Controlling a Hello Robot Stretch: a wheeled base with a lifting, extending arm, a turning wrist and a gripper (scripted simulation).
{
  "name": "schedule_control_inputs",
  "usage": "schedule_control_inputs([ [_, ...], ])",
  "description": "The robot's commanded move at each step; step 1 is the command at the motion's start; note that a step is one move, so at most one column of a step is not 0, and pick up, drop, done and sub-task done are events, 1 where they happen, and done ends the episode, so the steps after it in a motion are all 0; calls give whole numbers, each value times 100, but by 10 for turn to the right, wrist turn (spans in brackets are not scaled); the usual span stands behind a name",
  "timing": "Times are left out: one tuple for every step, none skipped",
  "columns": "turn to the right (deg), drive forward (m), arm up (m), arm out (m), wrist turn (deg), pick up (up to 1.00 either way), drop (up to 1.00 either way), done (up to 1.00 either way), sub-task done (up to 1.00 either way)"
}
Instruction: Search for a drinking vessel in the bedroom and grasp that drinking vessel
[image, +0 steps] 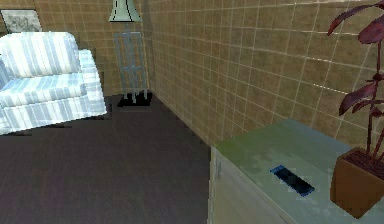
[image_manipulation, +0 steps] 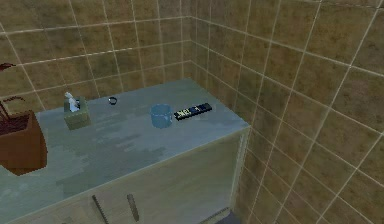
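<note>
Pale counter (image_manipulation: 120, 150) at lower frame; blue cup (image_manipulation: 160, 116) stands upright mid-frame, mouth up, remote (image_manipulation: 193, 111) just right. Pincer state: cannot tell.

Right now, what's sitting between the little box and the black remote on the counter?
In the arm side view, a blue cup stands between the box and the remote, close to the remote. A small ring lies farther back.
</note>
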Motion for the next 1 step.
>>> schedule_control_inputs([
  [0, 0, 50, 0, 0, 0, 0, 0, 0],
])
